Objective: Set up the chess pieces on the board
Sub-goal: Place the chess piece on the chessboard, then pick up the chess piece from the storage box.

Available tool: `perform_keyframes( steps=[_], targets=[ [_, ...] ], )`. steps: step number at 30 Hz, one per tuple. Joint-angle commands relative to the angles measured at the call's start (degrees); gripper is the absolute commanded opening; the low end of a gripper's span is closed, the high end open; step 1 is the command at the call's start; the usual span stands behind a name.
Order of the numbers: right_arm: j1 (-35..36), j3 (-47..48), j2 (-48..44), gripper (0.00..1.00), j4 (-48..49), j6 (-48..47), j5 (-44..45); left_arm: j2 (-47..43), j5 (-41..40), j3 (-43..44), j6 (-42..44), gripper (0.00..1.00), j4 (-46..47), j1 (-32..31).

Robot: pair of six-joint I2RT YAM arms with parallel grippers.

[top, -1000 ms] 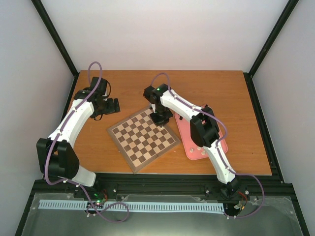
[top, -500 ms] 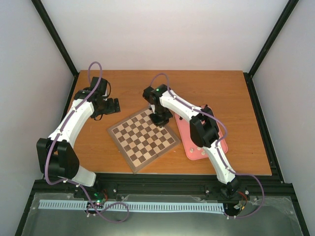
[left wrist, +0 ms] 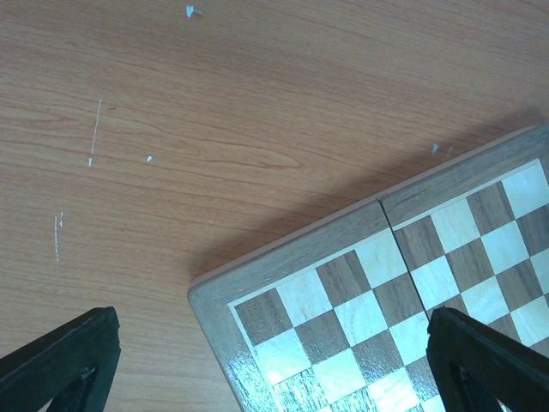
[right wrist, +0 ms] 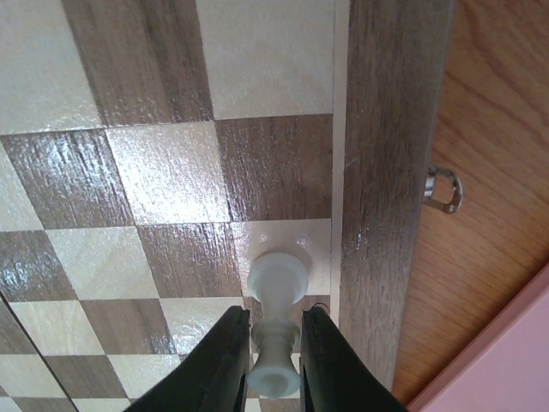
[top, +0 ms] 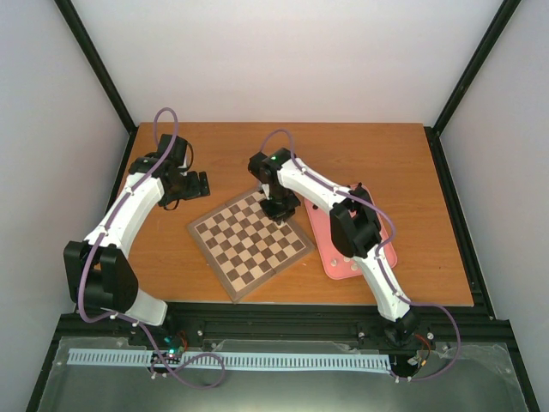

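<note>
The chessboard (top: pixel 249 242) lies turned at an angle in the middle of the table. My right gripper (top: pixel 279 215) is over the board's far right edge, opening around a cream-white chess piece (right wrist: pixel 276 292). In the right wrist view the piece's base rests on a light square next to the board's brown border (right wrist: pixel 386 172), and the black fingers (right wrist: pixel 230 356) stand slightly apart on both sides of it. My left gripper (top: pixel 199 184) is open and empty, hovering by the board's far left corner (left wrist: pixel 257 318), its fingertips (left wrist: pixel 60 360) spread wide. No other pieces show on the board.
The pink tray (top: pixel 319 227) lies right of the board, partly under the right arm, with a few small pale pieces near its front. Its corner shows in the right wrist view (right wrist: pixel 515 360). A metal clasp (right wrist: pixel 442 189) sticks out from the board's edge.
The right arm has shifted very slightly to the far left over the board's edge. The left arm has not moved.
</note>
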Motion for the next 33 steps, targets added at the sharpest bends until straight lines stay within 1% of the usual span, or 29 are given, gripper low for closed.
perform_keyframes(
  steps=[1,6,9,10,14,17,18,20,23,25,30,33],
  targets=[
    [0.9,-0.7,-0.4,0.21,-0.1,-0.3,-0.9,0.5,0.5,0.8,-0.1,1.0,1.1,0.1],
    [0.9,0.1,-1.2,0.31,0.5,-0.6,-1.3,0.5,0.6,0.7,-0.1,1.0,1.1,0.1],
    [0.9,1.4,-1.7,0.4,0.3,-0.8,-1.4,0.7,0.7,0.8,-0.1,1.0,1.2,0.1],
    [0.9,2.9,-1.7,0.43,-0.3,-0.9,-1.3,0.7,0.7,0.8,-0.2,1.0,1.1,0.1],
    [0.9,7.7,-2.6,0.51,-2.7,-0.9,0.5,0.8,0.7,1.1,-0.2,1.0,1.0,0.1],
    [0.6,9.3,-5.1,0.62,-2.9,-0.4,1.7,0.9,0.7,1.1,-0.3,1.0,0.9,0.1],
    [0.3,9.3,-6.0,0.64,-2.9,0.2,2.3,0.8,0.7,1.1,-0.3,1.0,0.9,0.1],
    [-0.6,8.3,-8.0,0.64,-3.3,1.5,3.9,0.9,1.1,1.2,-0.2,1.0,0.9,0.1],
    [-2.5,3.0,-12.2,0.64,-2.4,3.3,6.9,1.0,1.6,1.3,-0.3,1.0,1.0,0.1],
    [-4.7,-3.8,-16.2,0.64,-0.1,4.4,8.1,1.2,2.1,1.4,-0.2,1.0,1.2,0.1],
    [-12.0,-18.2,-26.4,0.63,5.9,7.4,5.3,1.5,3.3,1.4,-0.2,1.0,1.3,0.1],
    [-13.4,-23.7,-30.5,0.62,6.4,7.7,5.0,1.7,3.6,1.0,-0.3,1.0,1.5,0.1]
  ],
)
